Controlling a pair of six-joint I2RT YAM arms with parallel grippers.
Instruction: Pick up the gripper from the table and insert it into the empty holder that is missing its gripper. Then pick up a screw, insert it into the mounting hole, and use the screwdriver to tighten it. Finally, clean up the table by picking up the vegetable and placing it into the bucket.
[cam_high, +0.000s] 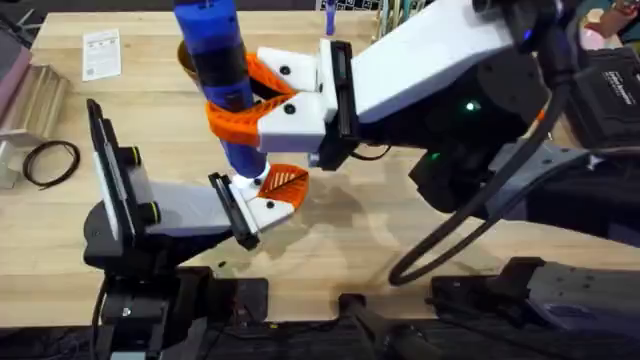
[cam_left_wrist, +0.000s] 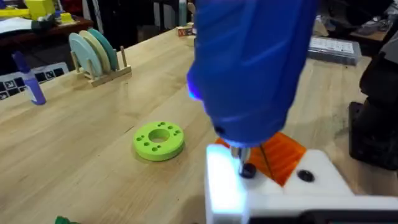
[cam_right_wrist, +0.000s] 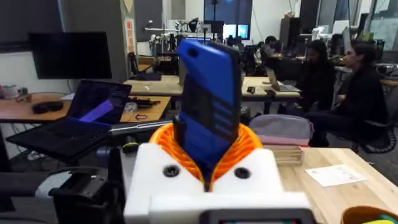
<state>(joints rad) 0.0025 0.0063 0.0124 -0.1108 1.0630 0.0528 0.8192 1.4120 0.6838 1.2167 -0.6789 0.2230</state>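
Right claw (cam_high: 255, 100), orange pads clamped on blue powered screwdriver (cam_high: 222, 60), held upright above centre of wooden tabletop (cam_high: 380, 230); metal bit (cam_left_wrist: 239, 155) down on dark screw (cam_left_wrist: 247, 170) in white holder (cam_left_wrist: 323, 177) of left claw (cam_high: 275, 195). Orange gripper (cam_high: 285, 180) seated in that holder; left claw's fingers: together. Lime-green ring disc (cam_left_wrist: 159, 140) flat on tabletop at 9 o'clock from holder in left wrist view; bucket (cam_high: 186, 55) just beside screwdriver at 9 o'clock, overhead.
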